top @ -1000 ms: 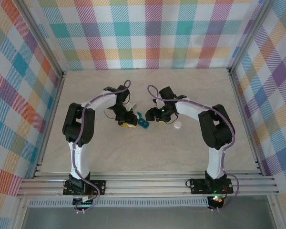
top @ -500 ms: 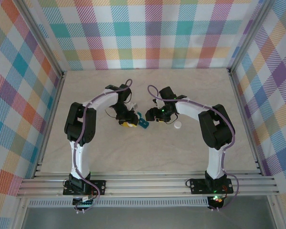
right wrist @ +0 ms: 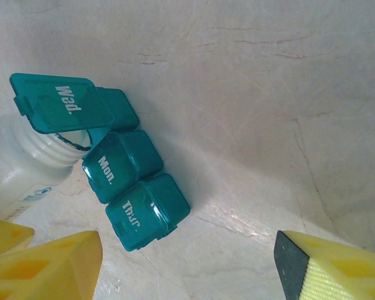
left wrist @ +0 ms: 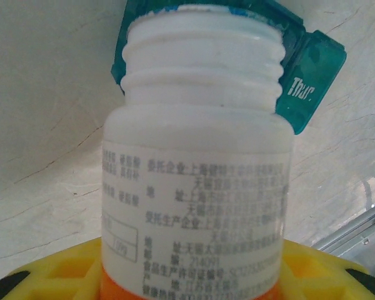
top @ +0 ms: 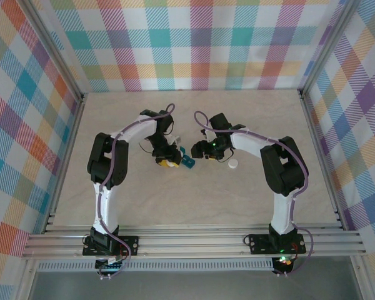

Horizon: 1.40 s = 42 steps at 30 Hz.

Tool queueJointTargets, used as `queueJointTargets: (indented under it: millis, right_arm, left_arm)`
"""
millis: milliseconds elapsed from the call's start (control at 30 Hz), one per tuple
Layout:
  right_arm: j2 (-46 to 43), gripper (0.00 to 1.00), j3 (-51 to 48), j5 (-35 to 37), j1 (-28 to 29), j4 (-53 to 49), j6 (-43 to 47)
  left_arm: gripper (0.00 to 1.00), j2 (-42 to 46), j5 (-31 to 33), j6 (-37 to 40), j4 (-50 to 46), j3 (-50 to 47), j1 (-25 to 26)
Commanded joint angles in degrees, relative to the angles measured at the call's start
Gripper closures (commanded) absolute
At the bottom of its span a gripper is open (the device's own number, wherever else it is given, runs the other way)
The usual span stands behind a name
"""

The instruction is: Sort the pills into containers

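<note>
Two claws, two different jobs: my left claw (top: 167,162) is clamped on the white bottle (left wrist: 194,175), with yellow pads (left wrist: 56,281) either side of its labelled body. The bottle's uncapped threaded neck noses in under the lifted "Wed." lid (right wrist: 62,103) of the teal containers (right wrist: 134,181). My right claw (right wrist: 187,250) hangs spread wide just beside that strip with nothing between its yellow fingers (right wrist: 50,262), and the strip, its "Mon." and "Thur." lids down, lies on the pale marbled table (right wrist: 269,94) between my two wrists.
</note>
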State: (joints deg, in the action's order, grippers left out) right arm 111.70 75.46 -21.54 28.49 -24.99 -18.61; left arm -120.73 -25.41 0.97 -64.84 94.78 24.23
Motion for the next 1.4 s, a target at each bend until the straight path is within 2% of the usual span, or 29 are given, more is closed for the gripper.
queueJointTargets:
  millis: [0,1367]
  right_arm:
    - [0.2,0.26,0.7,-0.4,-0.3,0.3,-0.3]
    - [-0.1,0.26,0.3,-0.6,-0.6,0.8,-0.6]
  left_arm:
    - [1.00,-0.6,0.2,0.9,-3.7,2.1,0.5]
    - [1.00,-4.9,2.3,1.2,-12.5,10.1,0.8]
